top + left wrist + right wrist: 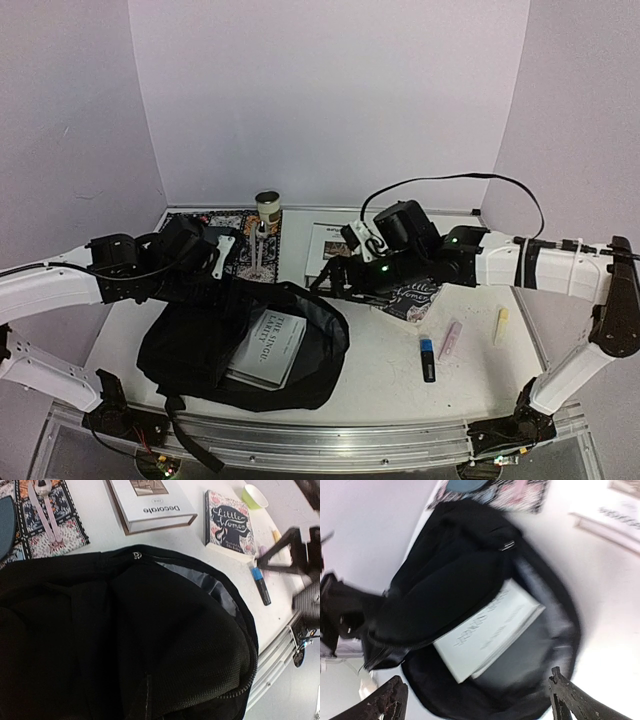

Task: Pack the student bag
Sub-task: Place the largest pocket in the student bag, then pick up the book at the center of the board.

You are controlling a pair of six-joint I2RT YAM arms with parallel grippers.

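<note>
On the tabletop [400, 360], left claw [215, 270] pinches the bag [190, 350] open, right claw [477, 677] gapes empty; slipping fabric could flop over the protruding book [485, 630].

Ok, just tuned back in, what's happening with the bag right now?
The left pincer is shut on the rim of the student bag, holding its mouth open. A pale book lies inside the opening. The right pincer hovers wide open and empty by the bag's mouth. Two more books, Decorate and Little Women, and a blue marker are on the table, not yet packed.
</note>
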